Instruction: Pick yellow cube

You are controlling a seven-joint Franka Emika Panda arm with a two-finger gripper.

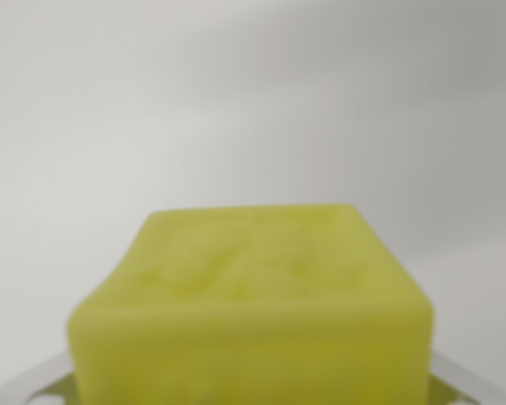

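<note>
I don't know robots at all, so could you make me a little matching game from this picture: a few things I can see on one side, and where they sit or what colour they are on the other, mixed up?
Things:
1. yellow cube
2. pale background
3. metal pieces at the bottom corners
4. raised pattern

Descriptions:
A. blurred light grey, fills the upper half
B. silvery, poking out either side of the cube
C. yellow-green, close up at lower centre
D. on the cube's upper face, too blurred to read

Pairs: 1-C, 2-A, 3-B, 4-D

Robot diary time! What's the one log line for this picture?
view: wrist | yellow cube: close, blurred, fills lower frame | gripper: metal parts beside cube, state unclear | background: plain pale
</note>
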